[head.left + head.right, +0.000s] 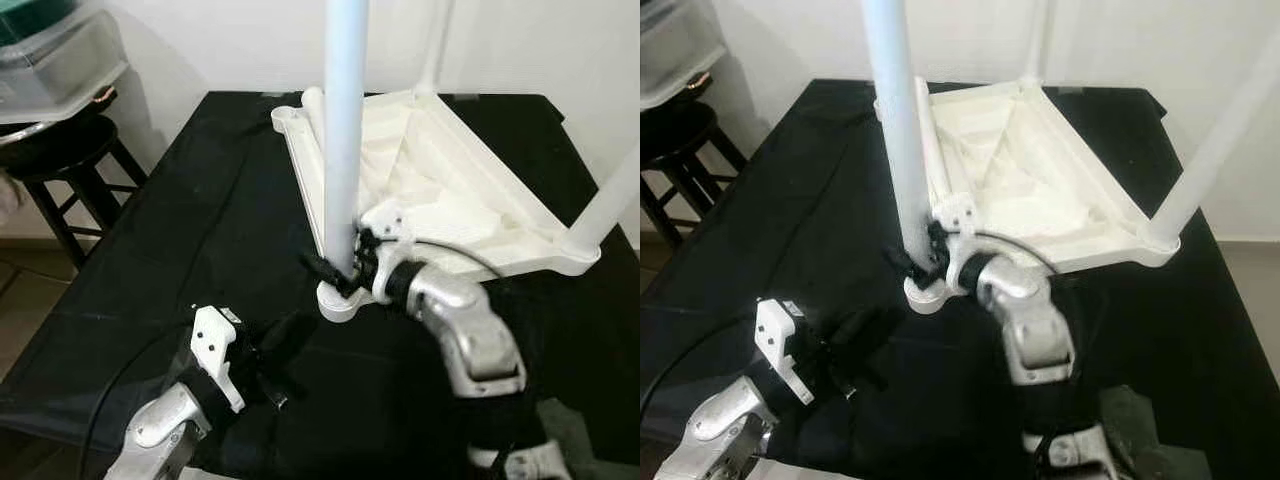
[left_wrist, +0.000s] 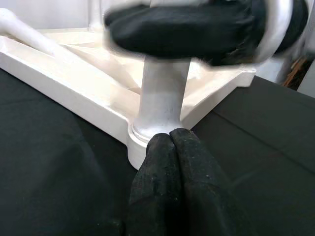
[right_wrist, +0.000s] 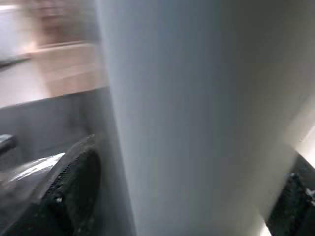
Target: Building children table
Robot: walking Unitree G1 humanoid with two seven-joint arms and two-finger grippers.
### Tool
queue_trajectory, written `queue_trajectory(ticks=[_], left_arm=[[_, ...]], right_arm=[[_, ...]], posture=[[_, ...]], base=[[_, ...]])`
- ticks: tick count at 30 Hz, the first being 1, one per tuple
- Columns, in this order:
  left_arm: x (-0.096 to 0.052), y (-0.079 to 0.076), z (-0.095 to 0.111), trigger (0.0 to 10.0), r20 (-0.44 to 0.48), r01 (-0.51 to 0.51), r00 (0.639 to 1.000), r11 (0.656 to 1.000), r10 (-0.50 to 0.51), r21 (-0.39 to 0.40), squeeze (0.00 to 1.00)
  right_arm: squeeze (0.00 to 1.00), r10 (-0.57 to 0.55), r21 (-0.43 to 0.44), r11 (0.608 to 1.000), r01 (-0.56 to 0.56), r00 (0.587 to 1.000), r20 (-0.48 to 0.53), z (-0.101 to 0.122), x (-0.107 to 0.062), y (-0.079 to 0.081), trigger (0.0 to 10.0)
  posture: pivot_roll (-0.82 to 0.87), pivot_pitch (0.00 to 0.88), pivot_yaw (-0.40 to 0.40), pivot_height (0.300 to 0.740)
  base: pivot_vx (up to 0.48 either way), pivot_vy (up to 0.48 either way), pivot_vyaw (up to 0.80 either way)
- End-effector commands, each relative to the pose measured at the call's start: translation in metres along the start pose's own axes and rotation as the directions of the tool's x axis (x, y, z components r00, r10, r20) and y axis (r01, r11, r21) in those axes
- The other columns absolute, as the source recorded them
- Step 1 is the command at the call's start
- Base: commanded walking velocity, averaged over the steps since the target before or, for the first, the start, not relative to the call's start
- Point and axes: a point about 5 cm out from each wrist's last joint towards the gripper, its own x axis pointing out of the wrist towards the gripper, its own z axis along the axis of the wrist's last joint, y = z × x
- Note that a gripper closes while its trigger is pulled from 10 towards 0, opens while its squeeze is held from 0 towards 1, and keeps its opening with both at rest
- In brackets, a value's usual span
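A white plastic children's table top (image 1: pixel 440 200) lies upside down on a black cloth. A white leg (image 1: pixel 343 130) stands upright in the near corner socket (image 1: pixel 338 298). My right gripper (image 1: pixel 345 268) is open around this leg just above the socket; the leg (image 3: pixel 187 118) stands loose between its fingers (image 3: pixel 74 187). My left gripper (image 1: pixel 285 345) hovers over the cloth in front of the socket, its fingers (image 2: pixel 172 177) pressed together and empty. Two more legs (image 1: pixel 610 200) stand at the right and far corners.
The black-covered table (image 1: pixel 180 230) ends at the left, where a dark wooden stool (image 1: pixel 70 170) holds a clear plastic bin (image 1: pixel 50 60). A white wall runs behind.
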Motion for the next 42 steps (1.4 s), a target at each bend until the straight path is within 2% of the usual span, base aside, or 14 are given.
queue_trajectory(ticks=[1,6,7,15,16,25,29,33,35,38,39,40,41,42], left_arm=[[-0.003,0.0,-0.006,10.0,-0.027,-0.011,1.0,1.0,0.011,-0.01,0.0],[-0.003,0.0,-0.006,10.0,-0.028,-0.012,1.0,1.0,0.011,-0.01,0.0],[-0.004,0.0,-0.006,10.0,-0.029,-0.012,0.999,1.0,0.012,-0.008,0.0],[-0.006,-0.001,-0.005,10.0,-0.033,-0.014,0.999,1.0,0.014,-0.005,0.0],[-0.007,-0.002,-0.006,10.0,-0.036,-0.015,0.999,1.0,0.014,-0.005,0.0],[-0.007,-0.003,-0.007,10.0,-0.04,-0.011,0.999,1.0,0.011,-0.007,0.0],[-0.007,-0.003,-0.007,10.0,-0.041,-0.012,0.999,1.0,0.011,-0.008,0.0],[-0.008,-0.003,-0.008,10.0,-0.042,-0.013,0.999,1.0,0.012,-0.009,0.0],[-0.009,-0.003,-0.008,10.0,-0.043,-0.013,0.999,1.0,0.013,-0.008,0.0],[-0.009,-0.003,-0.008,10.0,-0.043,-0.014,0.999,1.0,0.013,-0.008,0.0],[-0.01,-0.002,-0.007,10.0,-0.044,-0.014,0.999,1.0,0.013,-0.007,0.0],[-0.01,-0.002,-0.007,10.0,-0.044,-0.014,0.999,1.0,0.013,-0.007,0.0],[-0.01,-0.001,-0.006,10.0,-0.044,-0.014,0.999,1.0,0.013,-0.005,0.0],[-0.01,-0.001,-0.006,10.0,-0.044,-0.014,0.999,1.0,0.013,-0.005,0.0]], right_arm=[[0.0,0.177,-0.019,0.984,-0.177,0.984,0.002,-0.002,0.0,0.0,10.0],[0.0,0.242,-0.037,0.969,-0.243,0.97,-0.023,0.0,0.0,-0.009,10.0],[0.0,0.324,-0.018,0.946,-0.324,0.946,-0.033,0.004,0.001,-0.016,10.0],[0.0,0.45,0.011,0.893,-0.45,0.892,-0.029,0.01,0.005,-0.024,10.0],[0.0,0.497,0.039,0.867,-0.496,0.867,-0.018,0.009,0.008,-0.028,0.0],[0.0,0.531,0.072,0.846,-0.529,0.847,-0.02,0.002,0.007,-0.034,0.0],[0.0,0.498,0.07,0.866,-0.495,0.867,-0.025,-0.002,0.0,-0.038,0.0],[0.0,0.395,0.064,0.917,-0.393,0.918,-0.022,-0.011,-0.014,-0.042,0.0],[0.0,0.251,0.082,0.966,-0.245,0.965,-0.07,-0.028,-0.025,-0.034,0.0],[0.0,0.215,0.085,0.974,-0.208,0.973,-0.084,-0.032,-0.027,-0.031,0.0],[0.0,-0.017,0.174,0.984,0.041,0.99,-0.138,-0.054,-0.016,-0.015,0.0],[0.0,-0.017,0.174,0.984,0.041,0.99,-0.138,-0.054,-0.016,-0.015,0.0],[0.0,-0.171,0.25,0.94,0.234,0.953,-0.249,-0.08,-0.009,0.019,0.0],[0.0,-0.171,0.25,0.94,0.234,0.953,-0.249,-0.08,-0.009,0.019,0.0]], posture=[[0.02,0.182,0.033,0.74],[0.02,0.182,0.035,0.74],[0.04,0.185,0.034,0.74],[0.04,0.186,0.038,0.74],[0.04,0.185,0.04,0.74],[0.04,0.182,0.042,0.74],[0.05,0.174,0.044,0.74],[0.04,0.171,0.039,0.74],[0.04,0.175,0.027,0.74],[0.04,0.175,0.027,0.74],[0.03,0.186,0.014,0.74],[0.03,0.186,0.014,0.74],[0.03,0.195,0.027,0.74],[0.03,0.195,0.027,0.74]], base=[[0.0,0.0,0.0],[0.0,0.0,0.0],[0.0,0.0,0.0],[0.0,0.0,0.0],[0.0,0.0,0.0],[0.0,0.0,0.0],[0.0,0.0,0.0],[0.0,0.0,0.0],[0.0,0.0,0.0],[0.0,0.0,0.0],[0.0,0.0,0.0],[0.0,0.0,0.0],[0.0,0.0,0.0],[0.0,0.0,0.0]])
